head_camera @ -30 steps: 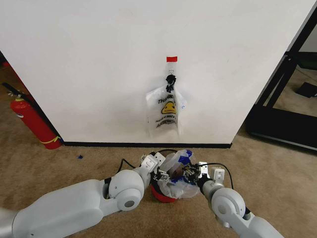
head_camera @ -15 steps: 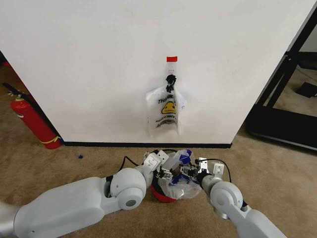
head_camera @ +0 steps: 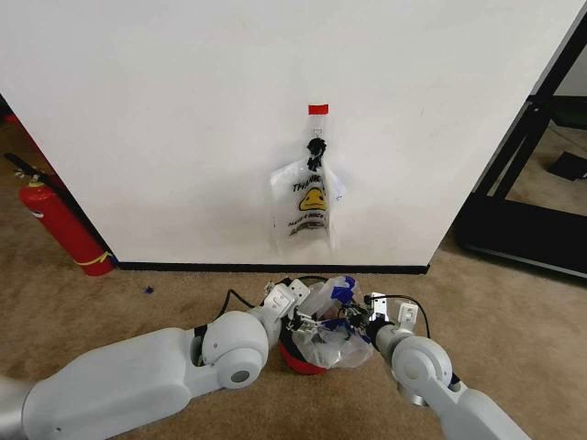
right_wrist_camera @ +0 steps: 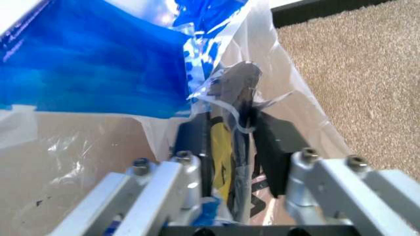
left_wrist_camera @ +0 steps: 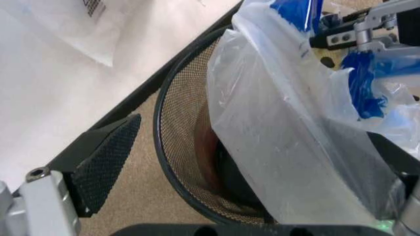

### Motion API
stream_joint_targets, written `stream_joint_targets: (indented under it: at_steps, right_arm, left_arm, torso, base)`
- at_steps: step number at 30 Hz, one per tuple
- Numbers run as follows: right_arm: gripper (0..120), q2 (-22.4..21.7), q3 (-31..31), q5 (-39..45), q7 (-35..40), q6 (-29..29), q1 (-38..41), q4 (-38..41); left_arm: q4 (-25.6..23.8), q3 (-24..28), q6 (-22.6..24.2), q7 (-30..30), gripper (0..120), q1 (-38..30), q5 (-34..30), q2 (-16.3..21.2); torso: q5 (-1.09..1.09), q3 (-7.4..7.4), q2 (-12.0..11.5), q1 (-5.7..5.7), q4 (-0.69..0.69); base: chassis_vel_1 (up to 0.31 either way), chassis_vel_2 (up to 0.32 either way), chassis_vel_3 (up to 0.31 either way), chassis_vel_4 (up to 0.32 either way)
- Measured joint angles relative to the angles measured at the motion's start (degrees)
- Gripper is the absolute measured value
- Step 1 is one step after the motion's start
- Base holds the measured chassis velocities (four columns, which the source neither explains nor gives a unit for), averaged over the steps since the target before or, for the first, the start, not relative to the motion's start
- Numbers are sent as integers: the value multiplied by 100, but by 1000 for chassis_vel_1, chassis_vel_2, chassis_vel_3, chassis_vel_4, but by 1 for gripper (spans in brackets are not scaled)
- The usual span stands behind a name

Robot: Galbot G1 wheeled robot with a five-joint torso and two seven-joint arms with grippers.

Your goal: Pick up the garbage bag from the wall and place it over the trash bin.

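Right hand (right_wrist_camera: 231, 142) pinching garbage bag (head_camera: 323, 332); trash bin (left_wrist_camera: 172, 123) half hidden; left hand (head_camera: 303, 321) open.

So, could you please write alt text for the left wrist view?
A crinkly garbage bag with blue patches hangs partly inside the dark mesh trash bin, draped over one side of its black rim. The bin stands on brown carpet close to the white wall.
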Motion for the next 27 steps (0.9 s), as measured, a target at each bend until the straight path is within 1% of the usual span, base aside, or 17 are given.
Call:
stream_joint_targets:
  at_steps: [1,3,4,7,9,12,14,18,20,22,23,24,25,27]
  right_arm:
    - [21,0,0,0,0,0,0,0]
    - [14,-3,0,-2,0,6,-5,6]
    - [7,-3,0,-11,-2,9,-17,13]
    - [0,6,0,-54,-19,11,-49,14]
    - [0,13,0,-67,-22,13,-61,14]
    - [0,38,2,-116,-29,18,-93,15]
    - [0,51,11,-127,-30,25,-98,14]
    - [0,59,36,-128,-26,28,-110,27]
    - [0,42,42,-119,-18,28,-125,67]
    - [0,32,42,-112,-12,28,-131,86]
    - [0,25,42,-103,2,27,-134,106]
    - [0,25,42,-103,2,27,-134,106]
    - [0,21,40,-91,31,25,-136,134]
    - [0,15,28,-78,70,20,-134,155]
  left_arm:
    - [0,0,0,0,100,0,0,0]
    - [-45,0,0,12,100,-72,-1,-12]
    - [-110,-2,0,49,100,-232,-26,-37]
    - [-178,22,0,128,100,-569,-150,-95]
    - [-201,59,0,150,100,-691,-206,-114]
    - [-358,260,0,199,100,-1173,-466,-170]
    - [-411,331,0,225,100,-1241,-522,-171]
    - [-413,331,0,242,100,-1079,-533,-162]
    - [-280,263,0,294,100,-831,-372,-149]
    - [-187,231,0,347,100,-712,-244,-147]
    - [-61,197,0,416,100,-596,-70,-156]
    - [-61,197,0,416,100,-596,-70,-156]
    - [217,149,-39,543,100,-418,282,-188]
    - [474,84,-122,649,100,-274,524,-259]
  torso:
    - [0,0,0,0,0]
    - [0,0,0,0,0]
    - [1,0,0,0,0]
    - [1,0,0,0,-1]
    - [1,0,0,0,-1]
    - [2,0,0,0,-2]
    - [3,0,0,0,-2]
    - [2,0,0,0,0]
    - [2,0,0,0,0]
    - [2,0,0,0,0]
    - [0,0,0,0,1]
    - [0,0,0,0,1]
    - [1,0,0,0,1]
    - [0,0,0,0,1]
  base:
    - [0,0,0,0]
    - [0,0,0,0]
    - [0,0,0,0]
    - [0,0,0,0]
    - [0,0,0,0]
    - [0,0,0,0]
    - [0,0,0,0]
    - [0,0,0,0]
    - [0,0,0,0]
    - [0,0,0,0]
    - [0,0,0,0]
    - [0,0,0,0]
    - [0,0,0,0]
    - [0,0,0,0]
